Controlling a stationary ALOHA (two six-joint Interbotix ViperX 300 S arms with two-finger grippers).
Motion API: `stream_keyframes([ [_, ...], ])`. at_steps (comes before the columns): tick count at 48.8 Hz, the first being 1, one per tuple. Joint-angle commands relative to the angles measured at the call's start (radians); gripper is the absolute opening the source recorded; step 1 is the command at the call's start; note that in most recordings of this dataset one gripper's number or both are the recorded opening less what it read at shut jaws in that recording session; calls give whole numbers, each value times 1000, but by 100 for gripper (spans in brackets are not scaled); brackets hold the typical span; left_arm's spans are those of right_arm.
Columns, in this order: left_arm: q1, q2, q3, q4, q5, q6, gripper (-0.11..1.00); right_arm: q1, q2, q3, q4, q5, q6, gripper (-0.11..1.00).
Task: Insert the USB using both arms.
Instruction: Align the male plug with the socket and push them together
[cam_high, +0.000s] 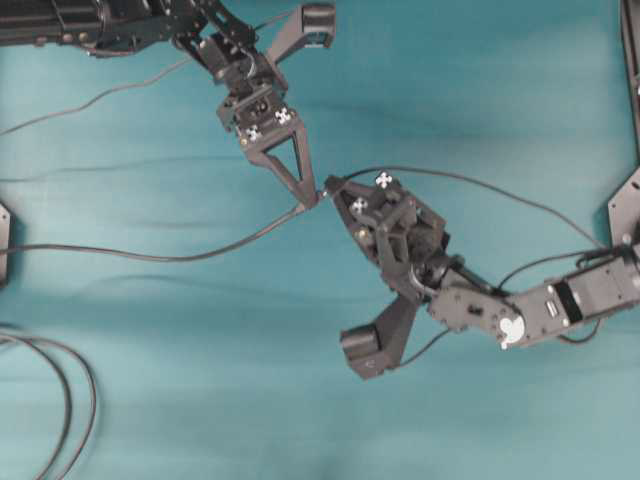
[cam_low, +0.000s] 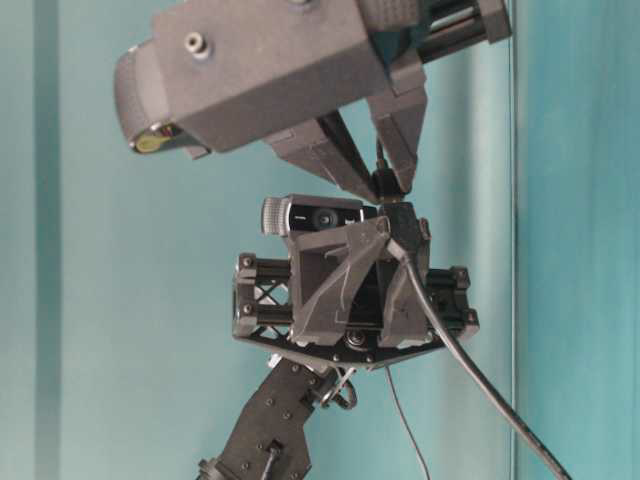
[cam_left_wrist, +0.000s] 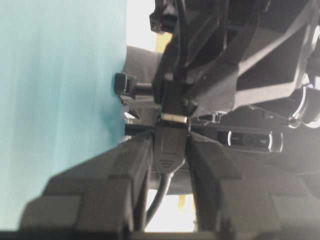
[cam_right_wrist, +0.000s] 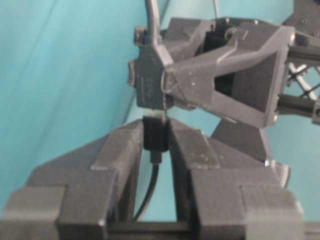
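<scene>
Over a plain teal table (cam_high: 480, 80) with a looped cable (cam_high: 60, 390) at lower left, the left gripper (cam_high: 312, 198) clamps the USB (cam_left_wrist: 172, 142) mid-frame, its silver tip meeting the dark socket (cam_right_wrist: 155, 135) pinched by the right gripper (cam_high: 335, 192).

USB (cam_left_wrist: 173, 119) metal tip mostly hidden in socket (cam_left_wrist: 173, 97), looped double cable (cam_high: 55, 400) cut off at frame edge

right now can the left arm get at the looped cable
Probably not yet: the left gripper is shut on the USB, though nothing covers the looped cable.
</scene>
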Motion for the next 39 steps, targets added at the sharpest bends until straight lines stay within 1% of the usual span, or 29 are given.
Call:
stream_keyframes([
  [1, 17, -20, -23, -12, -15, -9, 23, 28, -14, -31, -9, -3, 3, 19],
  [17, 25, -20, -34, -12, -21, -11, 23, 52, -12, -38, -8, -64, 3, 19],
  [39, 0, -20, -38, -14, -32, -12, 23, 49, -11, -20, -5, -55, 3, 19],
])
